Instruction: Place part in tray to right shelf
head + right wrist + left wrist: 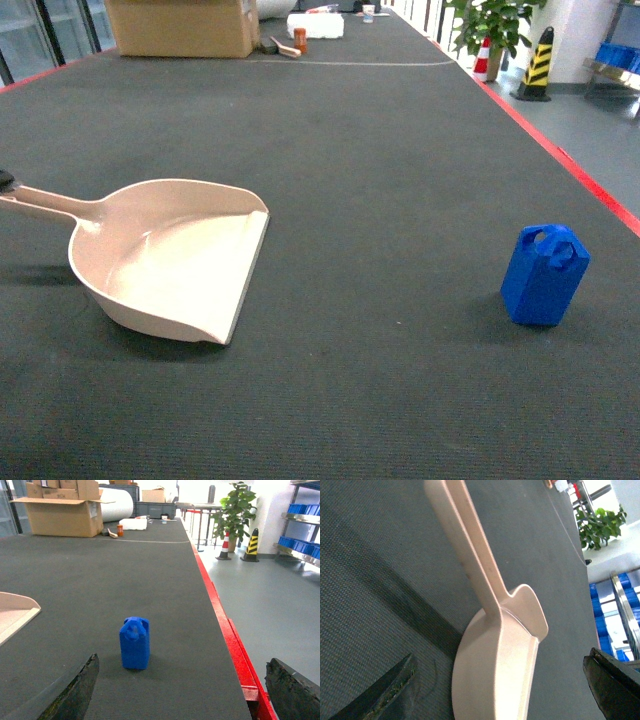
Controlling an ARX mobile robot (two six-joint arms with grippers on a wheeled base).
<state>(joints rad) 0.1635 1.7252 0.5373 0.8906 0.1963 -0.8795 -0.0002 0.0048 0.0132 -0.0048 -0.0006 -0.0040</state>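
Both sets of fingers spread wide, nothing pinched yet.

The right fingers (75, 692) frame the part (134, 643), which stands upright on the dark worktop (400, 150), near its red right edge and well apart from the tray (165, 255). The left fingers (382, 692) are still short of the tray's handle (470, 545). To do the pick well, I judge the right arm should advance centred, close on the part's flat sides below the looped end, then lift straight up.
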